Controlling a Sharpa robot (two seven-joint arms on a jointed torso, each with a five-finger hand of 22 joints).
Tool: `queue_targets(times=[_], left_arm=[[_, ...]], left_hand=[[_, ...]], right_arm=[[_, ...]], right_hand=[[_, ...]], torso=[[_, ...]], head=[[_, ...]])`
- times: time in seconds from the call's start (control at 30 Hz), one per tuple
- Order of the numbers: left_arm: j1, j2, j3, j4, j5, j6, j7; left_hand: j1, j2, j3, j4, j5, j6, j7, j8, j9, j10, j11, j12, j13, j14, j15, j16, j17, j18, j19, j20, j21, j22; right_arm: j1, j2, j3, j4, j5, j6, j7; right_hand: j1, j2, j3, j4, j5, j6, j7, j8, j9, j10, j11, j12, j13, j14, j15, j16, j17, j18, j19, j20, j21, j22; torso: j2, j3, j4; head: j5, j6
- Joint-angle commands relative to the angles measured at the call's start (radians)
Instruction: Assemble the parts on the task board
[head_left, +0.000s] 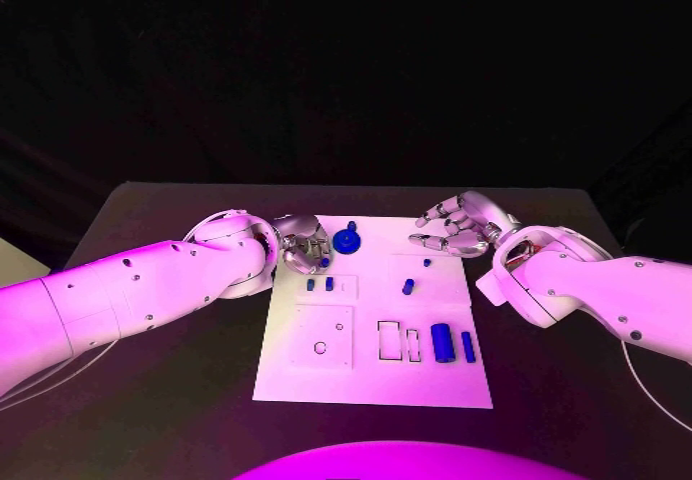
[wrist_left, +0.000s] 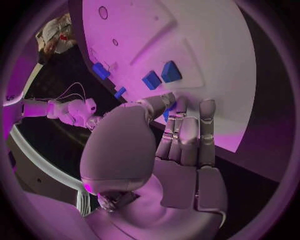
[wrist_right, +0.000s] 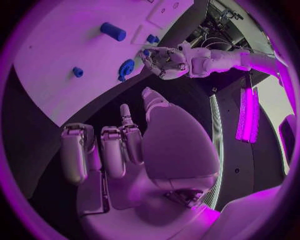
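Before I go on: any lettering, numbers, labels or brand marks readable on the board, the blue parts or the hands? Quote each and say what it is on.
None can be read.
Task board: outlines and holes, no lettering visible.
Blue parts, such as the round one and the two cylinders: plain, no marks.
Left hand and right hand: no legible brand or number.

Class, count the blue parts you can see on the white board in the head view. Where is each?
8: gear and peg far; pair centre-left; two pieces mid-board; two cylinders near right. Left hand may hide more.
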Motion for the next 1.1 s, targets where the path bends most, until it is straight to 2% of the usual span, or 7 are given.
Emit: queue_targets(times=[0.03,0.43,0.57,0.67,0.77,0.97,1.1], left_arm=[[-0.001,0.0,0.0,0.002,0.004,0.0,0.004],[-0.002,-0.005,0.001,0.006,0.007,-0.017,0.009],[-0.003,-0.008,0.001,0.008,0.01,-0.026,0.012],[-0.004,-0.01,0.001,0.009,0.014,-0.036,0.017],[-0.005,-0.012,0.002,0.011,0.017,-0.045,0.023],[-0.006,-0.015,0.002,0.015,0.021,-0.056,0.03],[-0.007,-0.018,0.003,0.019,0.023,-0.054,0.034]], left_hand=[[-0.011,-0.001,-0.003,-0.004,0.005,-0.009,0.001,-0.008,-0.001,-0.001,0.006,-0.006,0.001,-0.004,0.004,0.002,-0.002,0.003,-0.007,-0.003,-0.007,-0.002],[-0.013,-0.004,-0.002,-0.006,0.006,-0.024,0.003,-0.022,-0.004,0.004,0.005,-0.007,0.004,-0.004,0.004,0.003,-0.002,0.004,-0.006,-0.002,-0.008,-0.003],[-0.014,-0.006,0.001,-0.01,0.006,-0.054,0.003,-0.045,-0.01,0.01,-0.001,-0.008,0.009,-0.001,0.0,0.005,0.0,0.003,0.0,-0.004,-0.007,0.001],[-0.014,-0.008,0.001,-0.012,0.006,-0.091,-0.006,-0.07,-0.019,0.015,-0.006,-0.006,0.015,0.003,-0.005,0.009,0.007,0.002,0.005,-0.008,-0.005,0.004],[-0.013,-0.009,-0.001,-0.014,0.006,-0.108,-0.011,-0.08,-0.023,0.019,-0.01,-0.003,0.02,0.007,-0.008,0.012,0.014,0.001,0.012,-0.01,-0.001,0.009],[-0.012,-0.008,-0.002,-0.015,0.006,-0.114,-0.016,-0.085,-0.024,0.024,-0.014,0.002,0.024,0.013,-0.011,0.016,0.025,-0.001,0.02,-0.012,0.004,0.018],[-0.01,-0.005,-0.003,-0.017,0.006,-0.099,-0.018,-0.078,-0.021,0.029,-0.018,0.01,0.032,0.017,-0.015,0.02,0.031,-0.002,0.025,-0.015,0.007,0.022]], right_arm=[[-0.001,0.001,0.0,0.0,-0.005,0.007,0.012],[-0.001,-0.001,0.0,0.0,-0.005,0.007,0.011],[-0.001,-0.001,0.0,0.0,-0.005,0.007,0.011],[-0.001,-0.001,0.0,0.0,-0.005,0.007,0.01],[-0.001,-0.002,0.0,0.0,-0.005,0.007,0.01],[-0.001,-0.002,0.0,-0.001,-0.005,0.006,0.01],[-0.001,-0.003,0.0,-0.001,-0.005,0.007,0.01]], right_hand=[[0.002,0.002,0.006,0.001,0.005,-0.001,-0.003,0.004,0.0,0.005,-0.006,-0.005,0.16,0.086,-0.009,-0.006,0.187,0.013,0.056,-0.007,-0.004,0.2],[-0.001,0.002,0.007,0.002,0.005,-0.002,-0.003,0.005,0.0,0.004,-0.006,-0.007,0.159,0.086,-0.009,-0.007,0.185,0.014,0.055,-0.007,-0.006,0.199],[-0.001,0.002,0.007,0.002,0.005,-0.002,-0.003,0.005,0.0,0.004,-0.006,-0.007,0.159,0.086,-0.009,-0.007,0.185,0.014,0.055,-0.007,-0.006,0.199],[-0.001,0.002,0.007,0.002,0.005,-0.002,-0.003,0.005,0.0,0.004,-0.006,-0.007,0.159,0.086,-0.009,-0.007,0.185,0.014,0.055,-0.007,-0.006,0.199],[-0.001,0.002,0.007,0.002,0.005,-0.002,-0.003,0.005,0.0,0.004,-0.006,-0.007,0.159,0.086,-0.009,-0.007,0.185,0.014,0.055,-0.007,-0.006,0.199],[-0.001,0.002,0.007,0.002,0.005,-0.002,-0.003,0.005,0.0,0.004,-0.006,-0.007,0.159,0.086,-0.009,-0.007,0.185,0.014,0.055,-0.007,-0.006,0.199],[-0.001,0.002,0.007,0.002,0.005,-0.002,-0.003,0.005,0.0,0.004,-0.006,-0.007,0.159,0.086,-0.009,-0.007,0.185,0.014,0.055,-0.007,-0.006,0.199]], torso=[[0.001,0.0001,0.0004],[0.0,0.0007,0.0001],[0.0,0.0004,0.0004],[0.0,0.0004,0.0006],[0.0,0.0004,0.0006],[0.001,0.0001,0.0],[0.0,0.0,0.0002]], head=[[0.0,0.0],[0.0,-0.001],[-0.001,0.0],[-0.001,0.0],[-0.001,0.0],[-0.001,0.001],[-0.001,0.001]])
